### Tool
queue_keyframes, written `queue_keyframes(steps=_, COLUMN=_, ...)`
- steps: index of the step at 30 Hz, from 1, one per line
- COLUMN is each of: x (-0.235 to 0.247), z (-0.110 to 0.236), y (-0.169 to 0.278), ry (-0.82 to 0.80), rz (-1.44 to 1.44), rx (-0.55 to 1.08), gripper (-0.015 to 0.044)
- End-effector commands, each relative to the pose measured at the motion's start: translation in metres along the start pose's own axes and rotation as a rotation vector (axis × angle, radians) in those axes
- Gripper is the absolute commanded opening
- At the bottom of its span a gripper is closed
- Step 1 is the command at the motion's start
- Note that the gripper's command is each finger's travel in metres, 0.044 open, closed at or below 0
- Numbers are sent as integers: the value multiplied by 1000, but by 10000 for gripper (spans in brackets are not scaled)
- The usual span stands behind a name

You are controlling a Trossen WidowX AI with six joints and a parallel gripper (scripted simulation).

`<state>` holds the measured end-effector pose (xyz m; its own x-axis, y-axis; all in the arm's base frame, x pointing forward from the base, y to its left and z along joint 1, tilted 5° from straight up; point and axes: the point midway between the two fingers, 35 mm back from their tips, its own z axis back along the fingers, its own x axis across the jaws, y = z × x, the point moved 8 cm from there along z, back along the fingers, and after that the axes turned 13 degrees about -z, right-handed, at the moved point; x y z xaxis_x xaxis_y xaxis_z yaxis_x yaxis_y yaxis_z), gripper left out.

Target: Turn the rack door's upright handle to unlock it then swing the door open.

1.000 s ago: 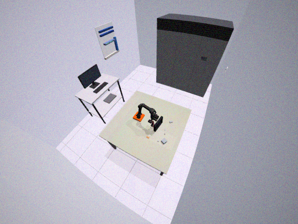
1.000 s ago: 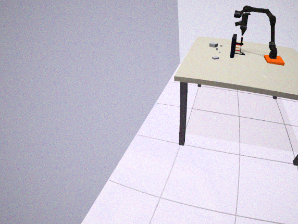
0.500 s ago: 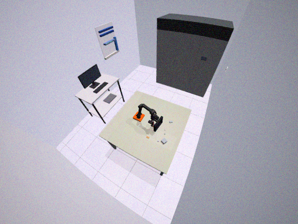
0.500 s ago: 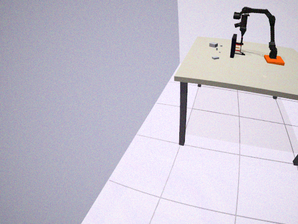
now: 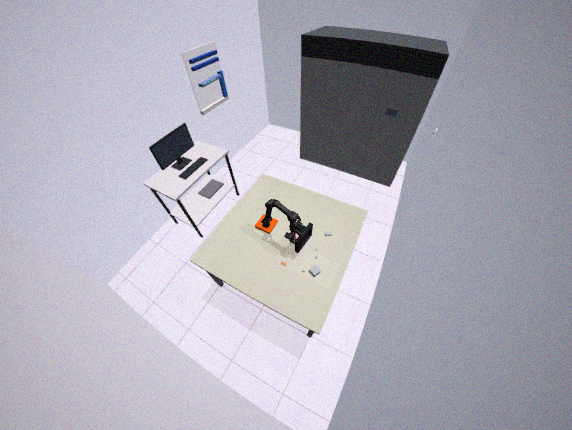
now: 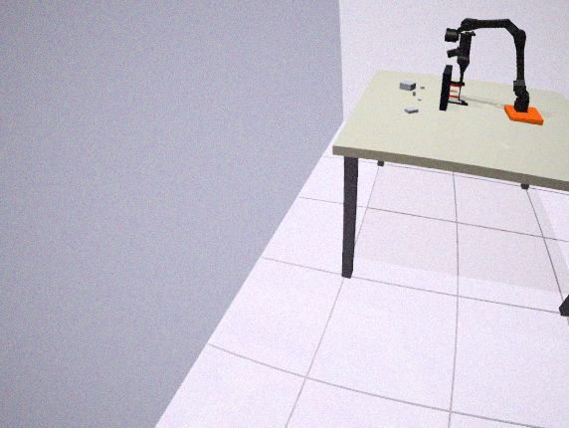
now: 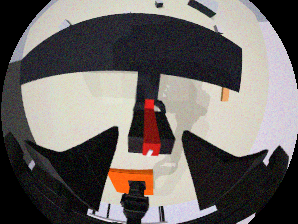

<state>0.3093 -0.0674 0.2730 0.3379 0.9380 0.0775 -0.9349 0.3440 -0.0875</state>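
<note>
Lining up for the squeeze, I had the gripper (image 5: 294, 238) (image 6: 462, 81) (image 7: 150, 133) parted, holding nothing. Next, I judged, it needed lowering astride the handle (image 6: 456, 85) (image 7: 151, 125), then closing.

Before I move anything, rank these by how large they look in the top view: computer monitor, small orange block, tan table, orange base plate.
1. Tan table
2. Computer monitor
3. Orange base plate
4. Small orange block
</note>
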Motion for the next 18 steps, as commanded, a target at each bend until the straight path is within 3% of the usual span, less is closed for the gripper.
queue_keyframes(steps=1, x=0, z=-7, y=1, ry=0, rz=-6, rx=3, gripper=293)
queue_keyframes(steps=17, x=0, z=-31, y=3, ry=3, rz=-8, rx=6, gripper=293)
queue_keyframes(steps=18, x=0, z=-31, y=3, ry=3, rz=-8, rx=6, gripper=267)
